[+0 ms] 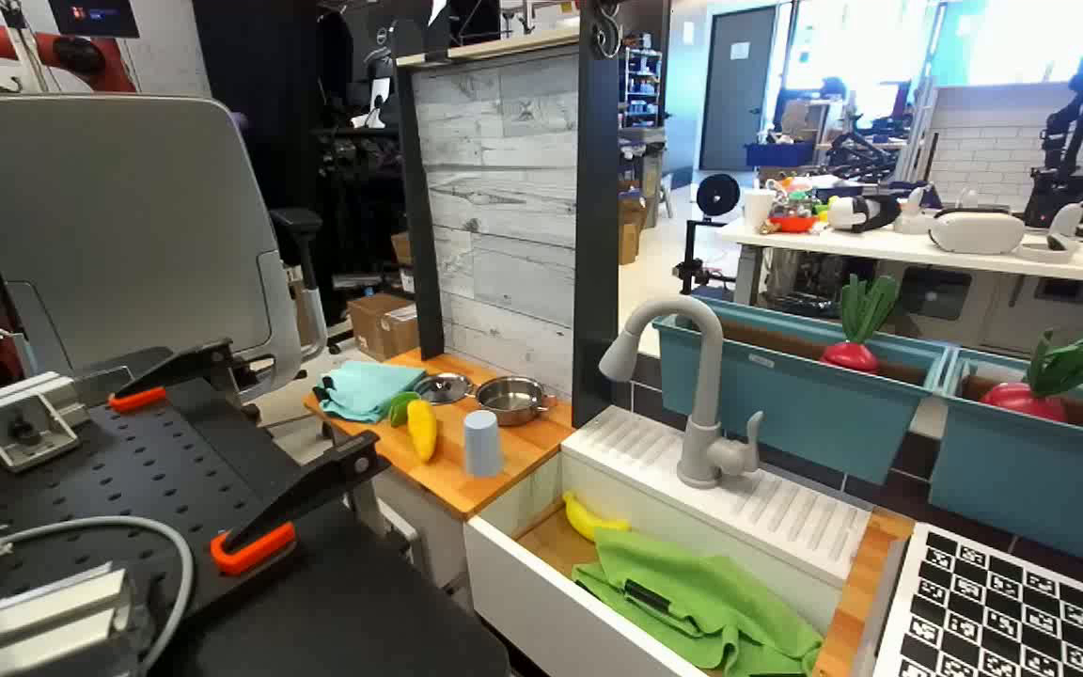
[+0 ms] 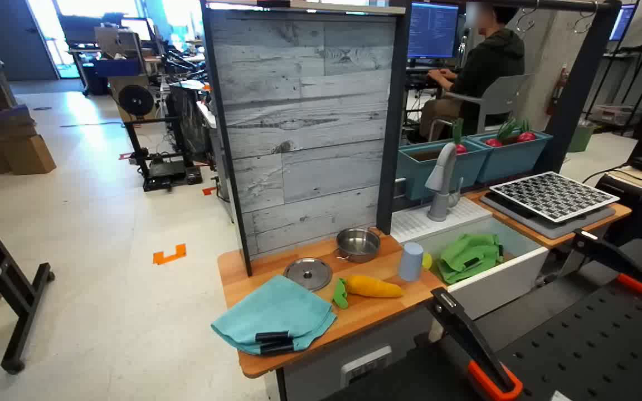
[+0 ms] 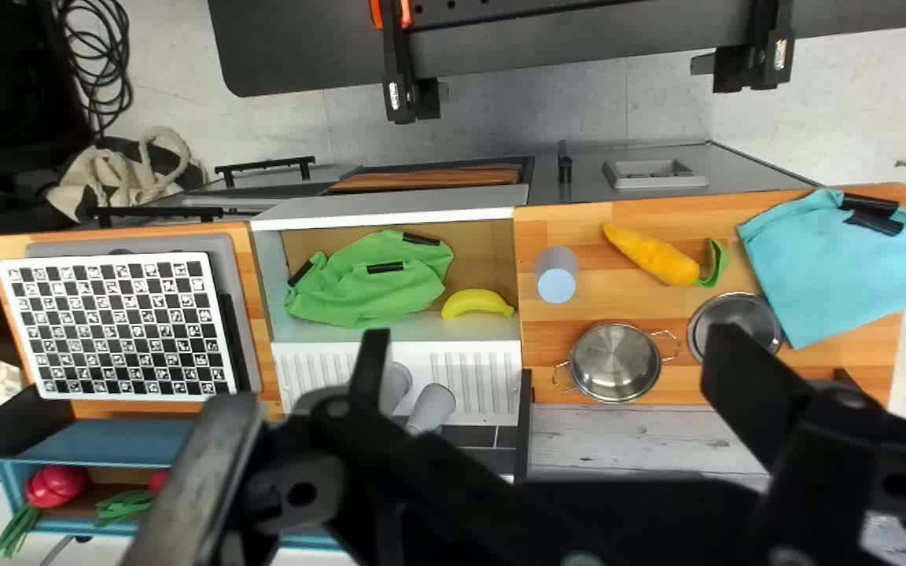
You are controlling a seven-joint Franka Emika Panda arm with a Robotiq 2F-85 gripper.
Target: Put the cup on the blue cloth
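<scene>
A light blue cup stands upright on the wooden counter near the sink edge, in an exterior view [image 1: 482, 446], in an exterior view [image 2: 411, 262] and in the wrist view [image 3: 557, 271]. Its flat closed end appears to face up. A folded blue cloth with black tape lies at the counter's far end from the sink, in both exterior views [image 1: 368, 389] [image 2: 273, 312] and in the wrist view [image 3: 838, 259]. My gripper [image 3: 550, 336] shows only in the wrist view. Its fingers are wide apart, empty, high above the counter.
A yellow toy carrot [image 3: 652, 255] lies between cup and cloth. A metal pot [image 3: 615, 363] and lid [image 3: 736, 314] sit by the wooden panel [image 2: 304, 122]. The sink [image 3: 398, 204] holds a green cloth [image 3: 370, 283] and a banana [image 3: 476, 303]. A faucet [image 1: 706, 395] rises behind it.
</scene>
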